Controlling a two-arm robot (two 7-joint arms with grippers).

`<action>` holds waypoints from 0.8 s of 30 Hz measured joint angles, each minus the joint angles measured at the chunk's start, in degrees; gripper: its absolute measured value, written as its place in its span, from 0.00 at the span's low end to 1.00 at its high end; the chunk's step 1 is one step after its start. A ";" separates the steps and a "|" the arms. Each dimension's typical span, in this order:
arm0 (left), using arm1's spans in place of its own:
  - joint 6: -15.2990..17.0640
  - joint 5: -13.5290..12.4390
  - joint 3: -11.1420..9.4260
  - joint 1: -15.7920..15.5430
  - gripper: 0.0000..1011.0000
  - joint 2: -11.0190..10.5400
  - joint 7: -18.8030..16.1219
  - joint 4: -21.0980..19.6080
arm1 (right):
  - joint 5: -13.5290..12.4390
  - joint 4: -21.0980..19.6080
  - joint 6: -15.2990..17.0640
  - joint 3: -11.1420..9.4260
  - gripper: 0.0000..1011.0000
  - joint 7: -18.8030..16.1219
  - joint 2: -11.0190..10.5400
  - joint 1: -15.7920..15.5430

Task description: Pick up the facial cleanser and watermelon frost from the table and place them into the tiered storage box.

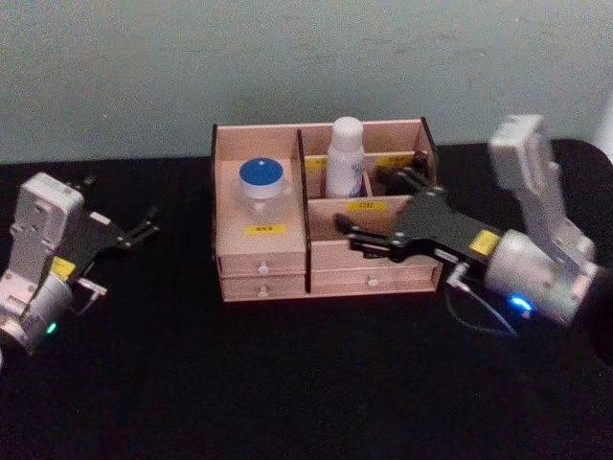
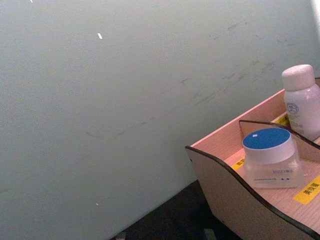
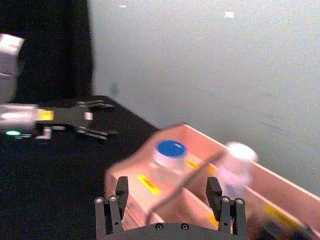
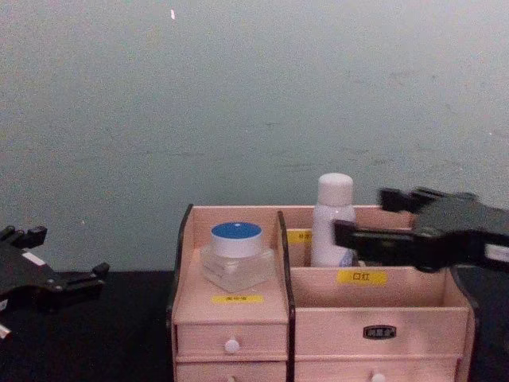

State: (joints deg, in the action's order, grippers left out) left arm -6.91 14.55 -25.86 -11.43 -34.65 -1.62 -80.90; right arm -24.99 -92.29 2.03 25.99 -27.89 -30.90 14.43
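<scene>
Three items already in the box [image 1: 263, 261]: a dark one, plus jar [image 1: 261, 187] and bottle [image 1: 345, 158], both just beyond the right pincer [image 1: 369, 213], whose fingers stand apart and empty. Risk: withdrawing, it could clip the bottle and topple it. Left pincer [image 1: 144, 226], apart, idles over the bench [image 1: 306, 383].

Dim, soft, grainy light; right wrist view smeared by motion blur.

Black tabletop [image 1: 287, 383] spans the foreground, matte, like cloth. Pale grey-green wall [image 4: 238, 103] rises straight behind it, scuffed, with faint scratches and a few small white flecks. A dark curtain or panel [image 3: 45, 45] stands beside the wall at one edge.
</scene>
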 joint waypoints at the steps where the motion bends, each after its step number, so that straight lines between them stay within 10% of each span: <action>1: 0.00 0.00 0.00 0.00 0.99 0.00 0.00 0.00 | -0.09 -0.74 -1.08 -1.50 0.99 1.69 -0.30 -2.23; 11: 0.00 0.00 0.00 0.00 0.99 0.00 0.00 0.00 | 1.72 -3.34 -8.51 -11.26 0.99 15.10 1.27 -14.52; 24: 0.00 0.00 0.00 0.00 0.99 0.00 0.00 0.00 | 7.32 0.48 -10.90 -15.66 0.99 25.23 6.21 -17.11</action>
State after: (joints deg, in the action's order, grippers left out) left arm -6.91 14.55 -25.86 -11.43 -34.65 -1.62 -80.90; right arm -17.66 -91.81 -8.87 10.33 -2.66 -24.69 -2.68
